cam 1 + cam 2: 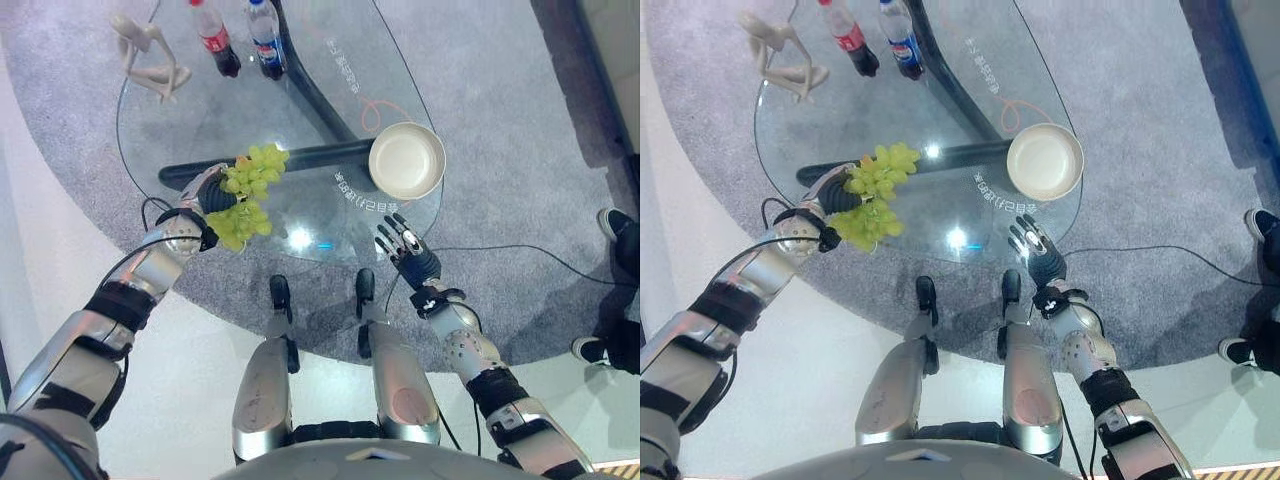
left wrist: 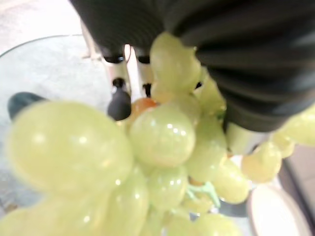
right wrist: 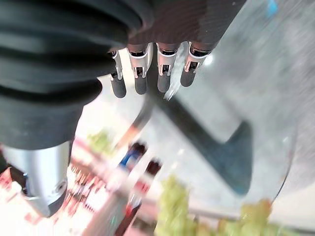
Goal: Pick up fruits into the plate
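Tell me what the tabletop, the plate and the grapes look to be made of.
Tabletop: clear glass; carpet and dark base show through, with light glints.
Plate: cream, smooth, probably ceramic or plastic.
Grapes, held in the left hand: glossy pale green; real or plastic cannot be told.

Left hand (image 1: 205,192) clenched; right hand (image 1: 405,243) open — fingers straight

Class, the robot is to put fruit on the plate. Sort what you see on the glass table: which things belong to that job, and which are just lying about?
Belong to the job:
green grapes, held in the left hand
plate

Just lying about:
two bottles
pale figurine
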You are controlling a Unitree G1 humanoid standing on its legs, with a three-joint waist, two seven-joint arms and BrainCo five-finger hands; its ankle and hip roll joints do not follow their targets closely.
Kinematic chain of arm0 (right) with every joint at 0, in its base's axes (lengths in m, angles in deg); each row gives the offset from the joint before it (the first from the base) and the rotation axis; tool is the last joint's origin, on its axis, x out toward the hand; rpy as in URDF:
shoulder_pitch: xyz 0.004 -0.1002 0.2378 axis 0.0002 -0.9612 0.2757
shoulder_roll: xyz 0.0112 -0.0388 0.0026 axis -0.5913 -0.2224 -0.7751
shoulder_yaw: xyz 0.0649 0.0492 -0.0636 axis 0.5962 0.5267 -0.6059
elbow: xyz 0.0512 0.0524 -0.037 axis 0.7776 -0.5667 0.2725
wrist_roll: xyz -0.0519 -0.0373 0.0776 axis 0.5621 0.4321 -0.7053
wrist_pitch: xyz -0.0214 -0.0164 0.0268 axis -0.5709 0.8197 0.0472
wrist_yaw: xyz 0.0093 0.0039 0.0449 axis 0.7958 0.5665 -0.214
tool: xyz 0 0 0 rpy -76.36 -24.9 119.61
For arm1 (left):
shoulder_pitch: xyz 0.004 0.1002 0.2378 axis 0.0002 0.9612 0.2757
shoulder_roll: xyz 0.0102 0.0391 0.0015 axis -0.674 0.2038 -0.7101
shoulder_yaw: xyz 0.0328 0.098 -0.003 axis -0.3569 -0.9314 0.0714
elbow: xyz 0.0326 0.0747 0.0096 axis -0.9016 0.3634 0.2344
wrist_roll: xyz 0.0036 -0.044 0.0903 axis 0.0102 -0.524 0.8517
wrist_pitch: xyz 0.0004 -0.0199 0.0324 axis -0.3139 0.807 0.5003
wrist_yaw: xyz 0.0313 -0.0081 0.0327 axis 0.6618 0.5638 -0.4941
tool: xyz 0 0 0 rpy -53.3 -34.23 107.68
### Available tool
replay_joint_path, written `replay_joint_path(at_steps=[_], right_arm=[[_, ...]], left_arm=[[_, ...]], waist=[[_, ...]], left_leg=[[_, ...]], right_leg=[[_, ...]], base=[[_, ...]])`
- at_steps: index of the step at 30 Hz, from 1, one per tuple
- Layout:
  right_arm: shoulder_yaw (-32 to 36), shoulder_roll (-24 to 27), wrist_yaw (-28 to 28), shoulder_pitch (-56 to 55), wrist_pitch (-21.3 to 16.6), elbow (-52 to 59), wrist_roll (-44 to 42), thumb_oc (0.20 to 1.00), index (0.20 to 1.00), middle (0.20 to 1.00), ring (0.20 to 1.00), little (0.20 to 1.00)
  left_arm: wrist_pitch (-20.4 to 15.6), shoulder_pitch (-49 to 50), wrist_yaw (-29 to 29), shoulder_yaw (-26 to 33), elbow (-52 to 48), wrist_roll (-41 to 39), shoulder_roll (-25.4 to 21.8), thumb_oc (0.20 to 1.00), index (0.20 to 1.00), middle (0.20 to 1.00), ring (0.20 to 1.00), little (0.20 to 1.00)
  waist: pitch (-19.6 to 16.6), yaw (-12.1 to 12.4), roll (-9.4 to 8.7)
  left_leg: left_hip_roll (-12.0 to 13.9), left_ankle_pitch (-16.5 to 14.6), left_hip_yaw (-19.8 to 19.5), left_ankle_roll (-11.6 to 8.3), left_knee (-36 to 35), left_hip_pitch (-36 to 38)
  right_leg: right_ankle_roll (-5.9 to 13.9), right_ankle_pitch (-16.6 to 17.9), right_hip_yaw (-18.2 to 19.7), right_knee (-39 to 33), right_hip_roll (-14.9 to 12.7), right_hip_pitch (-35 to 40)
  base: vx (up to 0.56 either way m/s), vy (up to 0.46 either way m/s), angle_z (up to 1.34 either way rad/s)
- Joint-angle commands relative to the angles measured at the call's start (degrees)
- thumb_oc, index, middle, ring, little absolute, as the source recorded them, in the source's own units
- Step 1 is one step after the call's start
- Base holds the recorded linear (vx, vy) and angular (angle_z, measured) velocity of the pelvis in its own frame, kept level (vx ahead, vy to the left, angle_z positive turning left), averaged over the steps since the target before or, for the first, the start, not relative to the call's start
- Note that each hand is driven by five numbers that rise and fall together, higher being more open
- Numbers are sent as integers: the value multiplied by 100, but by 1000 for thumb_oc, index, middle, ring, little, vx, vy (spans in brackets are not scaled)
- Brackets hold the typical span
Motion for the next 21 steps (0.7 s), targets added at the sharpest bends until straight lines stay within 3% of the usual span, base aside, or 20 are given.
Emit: replay_joint_path(at_steps=[1,5,8,13,14,15,21], right_arm=[[205,127,-408,-305,417,807,50,1000,1000,1000,1000,1000],[297,253,-530,-396,899,1265,107,1000,1000,1000,1000,1000],[344,462,-672,-442,1490,1744,120,1000,1000,1000,1000,1000],[331,591,-586,-447,2324,2003,-584,1000,1000,1000,1000,1000],[256,514,-495,-433,2764,2064,-1194,1000,1000,1000,1000,1000],[200,462,-449,-441,2917,2103,-1467,1000,1000,1000,1000,1000],[-163,162,36,-488,3234,2358,-2561,1000,1000,1000,1000,1000]], left_arm=[[-500,127,179,515,-549,256,-198,200,200,200,200,200],[-605,507,480,680,-1033,523,-224,200,200,200,200,200],[-790,751,842,705,-1505,867,-254,200,200,200,200,200],[-1004,750,1273,505,-1862,1084,-223,200,200,200,200,200],[-1107,672,1473,357,-1993,1187,-186,200,200,200,200,200],[-1132,629,1539,286,-2061,1230,-175,200,200,200,200,200],[-1306,261,1953,-130,-2335,1398,-177,200,200,200,200,200]], waist=[[-696,73,-1],[-968,139,-21],[-1273,209,-43],[-1674,288,-34],[-1861,329,-24],[-1912,341,-20],[-2206,402,15]], left_leg=[[-242,-939,25,-3,481,176],[-239,-963,4,-11,410,456],[-240,-990,-28,-10,344,726],[-243,-1039,-51,-12,223,1099],[-251,-1068,-59,-4,173,1246],[-257,-1077,-68,0,151,1302],[-267,-1154,-71,8,56,1605]], right_leg=[[300,-269,45,94,-102,174],[334,-255,-50,-67,-150,523],[370,-232,-152,-203,-210,848],[417,-216,-334,-389,-274,1286],[423,-229,-417,-468,-286,1468],[424,-235,-443,-501,-288,1542],[432,-289,-583,-647,-308,1923]], base=[[89,-28,10],[123,-25,14],[152,-20,10],[143,2,19],[161,14,13],[153,17,6],[79,15,12]])
